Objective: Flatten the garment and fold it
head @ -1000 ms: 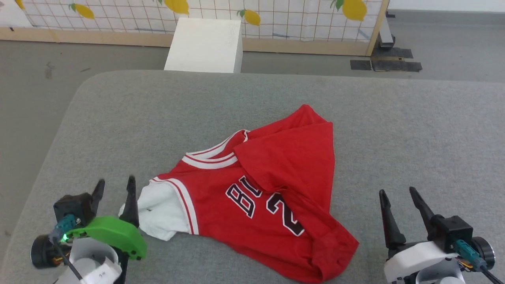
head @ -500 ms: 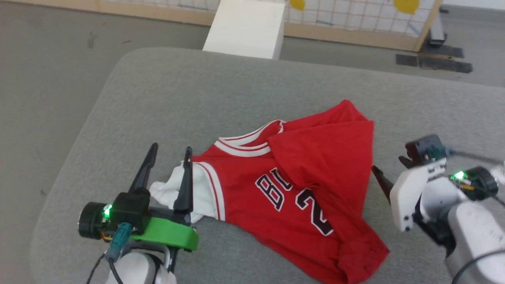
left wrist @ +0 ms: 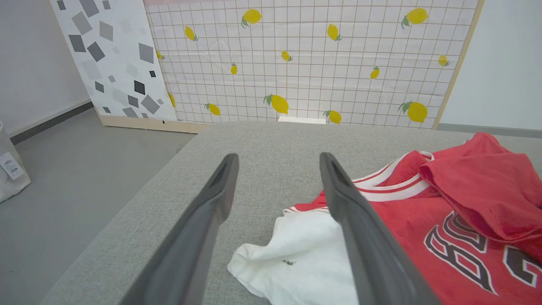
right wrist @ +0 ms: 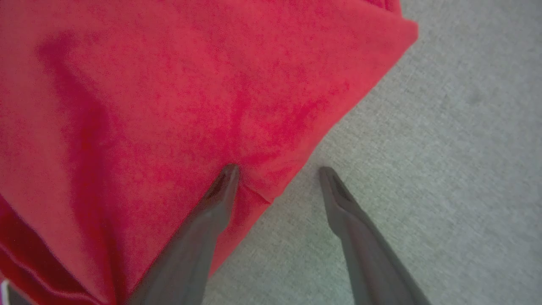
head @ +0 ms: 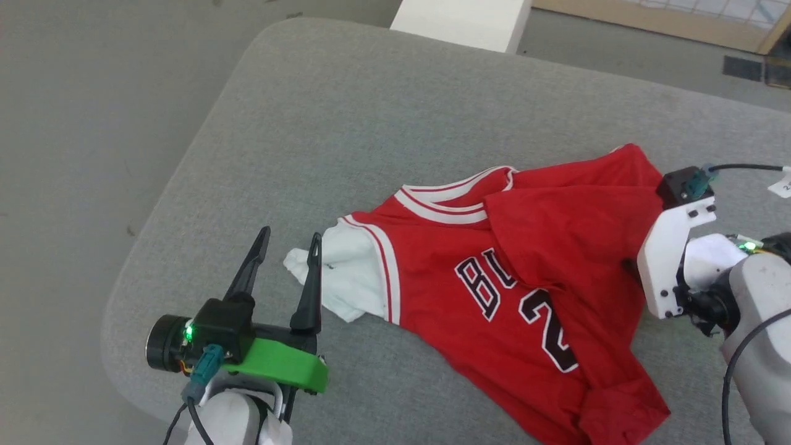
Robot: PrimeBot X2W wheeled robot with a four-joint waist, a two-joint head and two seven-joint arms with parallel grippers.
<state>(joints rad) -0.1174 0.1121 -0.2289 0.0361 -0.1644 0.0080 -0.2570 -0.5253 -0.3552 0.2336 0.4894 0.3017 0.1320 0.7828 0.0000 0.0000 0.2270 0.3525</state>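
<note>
Flattening step: Bulls jersey [head: 531, 272] lies crumpled centre-right on the grey table [head: 371, 123]. Our right tool [right wrist: 278, 168], open, straddles its folded red edge; left tool [head: 291, 233] open beside white sleeve [head: 346, 278]. We'd pinch top layer only.

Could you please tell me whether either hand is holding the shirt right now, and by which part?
Nothing is held. The left hand is open at the white sleeve; the right hand is open over a red edge of the shirt.

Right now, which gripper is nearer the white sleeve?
Left. The left gripper is at the tip of the white sleeve, jaws open; the right gripper is across the garment, at its red edge.
</note>
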